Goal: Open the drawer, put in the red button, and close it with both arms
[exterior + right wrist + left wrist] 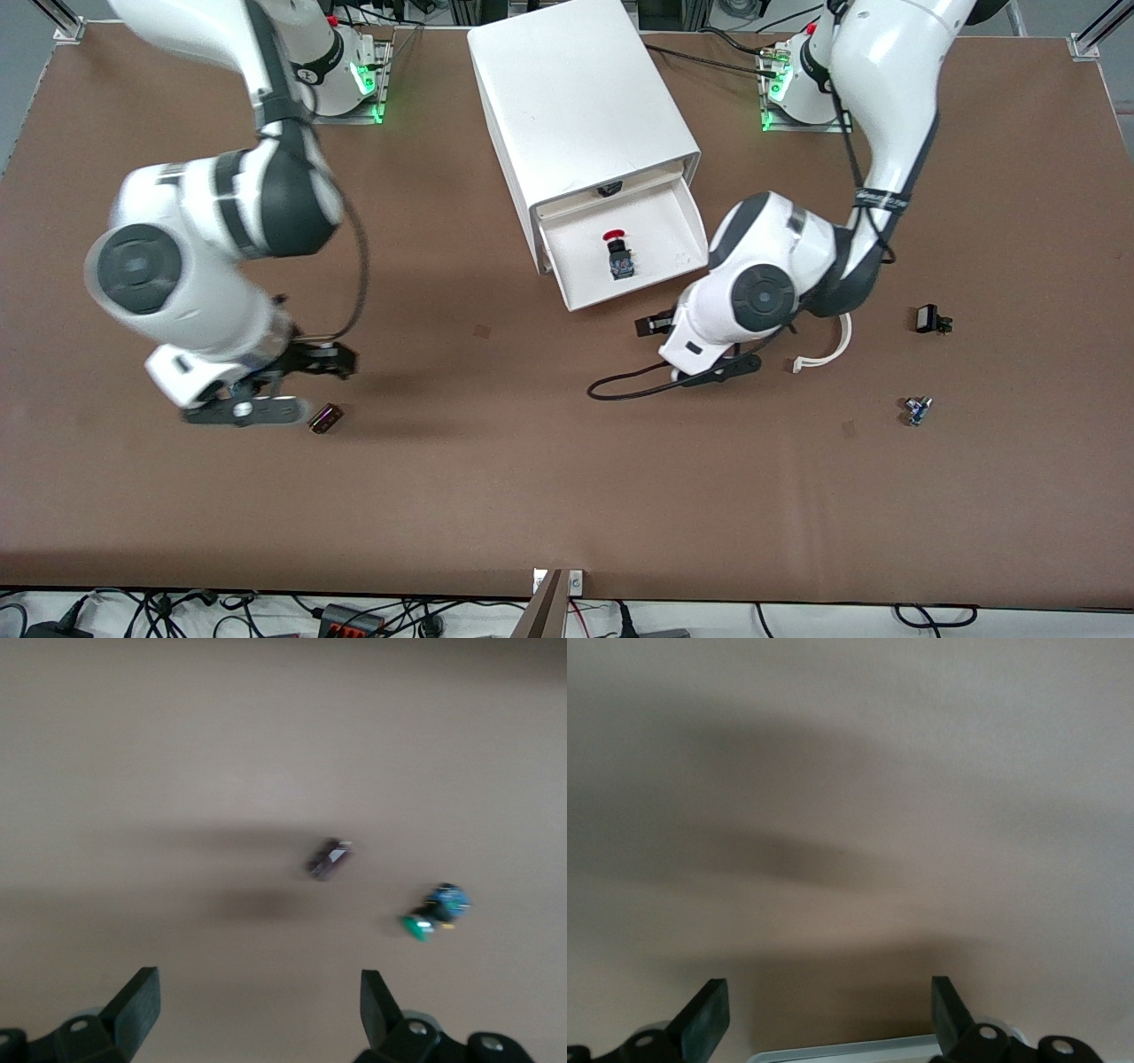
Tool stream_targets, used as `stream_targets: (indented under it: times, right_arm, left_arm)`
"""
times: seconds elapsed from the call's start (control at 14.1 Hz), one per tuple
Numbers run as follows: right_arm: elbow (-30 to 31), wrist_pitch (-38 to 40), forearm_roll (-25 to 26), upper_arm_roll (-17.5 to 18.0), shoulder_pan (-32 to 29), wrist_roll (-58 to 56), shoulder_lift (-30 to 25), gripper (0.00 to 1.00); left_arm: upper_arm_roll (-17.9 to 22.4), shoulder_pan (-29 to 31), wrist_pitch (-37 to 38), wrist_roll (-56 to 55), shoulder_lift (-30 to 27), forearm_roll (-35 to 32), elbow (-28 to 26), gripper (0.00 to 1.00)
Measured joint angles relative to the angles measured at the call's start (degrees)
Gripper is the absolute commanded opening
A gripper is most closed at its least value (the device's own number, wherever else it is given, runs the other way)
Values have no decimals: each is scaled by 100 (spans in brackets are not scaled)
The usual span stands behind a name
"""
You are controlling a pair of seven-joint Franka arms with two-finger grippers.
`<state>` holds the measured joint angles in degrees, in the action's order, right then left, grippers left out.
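Note:
The white cabinet (576, 97) stands at the middle of the table, between the arms' bases. Its second drawer (660, 261) is pulled out toward the front camera. The red button (617, 252) lies in it, red cap toward the cabinet. My left gripper (653, 325) is open and empty, just in front of the drawer's front edge. That white edge shows between its fingers in the left wrist view (850, 1048), where the gripper (828, 1001) holds nothing. My right gripper (337, 361) is open and empty over bare table toward the right arm's end, and its wrist view (260, 992) shows the same.
A small dark box (325, 417) lies beside my right gripper and shows in the right wrist view (330, 858), with a green-capped button (432, 914) near it. Toward the left arm's end lie a black part (930, 319), a small blue part (917, 409) and a white curved piece (831, 347).

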<state>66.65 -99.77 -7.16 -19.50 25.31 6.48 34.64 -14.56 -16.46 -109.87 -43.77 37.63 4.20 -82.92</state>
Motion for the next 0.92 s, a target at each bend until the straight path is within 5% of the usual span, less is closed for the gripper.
stream_targets:
  times: [0.28, 0.78, 0.92]
  right_arm:
    - [122, 31, -91, 9, -671, -1010, -203, 100]
    - [135, 465, -91, 48, -793, -1071, -597, 100]
    - [143, 515, -74, 418, -1172, -1054, -809, 100]
  left_arm:
    - [-248, -39, -11, -226, 1, 0, -320, 100]
    - [-909, -39, 789, -562, -270, 26, -693, 100]
    - [-1025, -39, 936, -568, -301, 155, -715, 100]
